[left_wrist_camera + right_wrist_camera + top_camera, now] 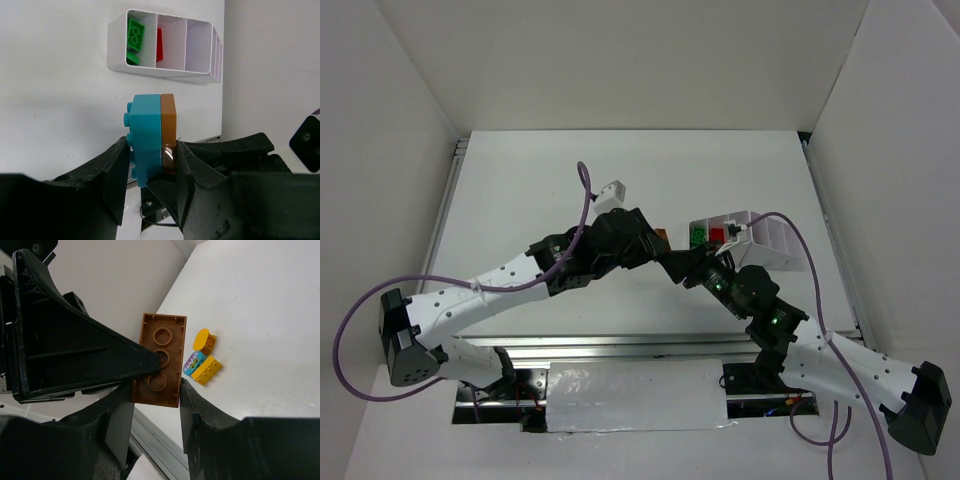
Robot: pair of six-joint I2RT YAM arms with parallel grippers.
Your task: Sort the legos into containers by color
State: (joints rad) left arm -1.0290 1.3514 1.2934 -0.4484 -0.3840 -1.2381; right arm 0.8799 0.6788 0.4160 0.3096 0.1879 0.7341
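The left fingers (112, 170) are clamped narrow on a teal brick (145, 135) with a brown brick (168, 125) stuck to it, low centre of the left wrist view; the right fingers (200, 415) pinch that brown brick's edges; the white tray (160, 71), upper centre, holds green bricks (134, 35) and a red brick (160, 45); yellow pieces (206, 370) lie on the bench (260, 315).
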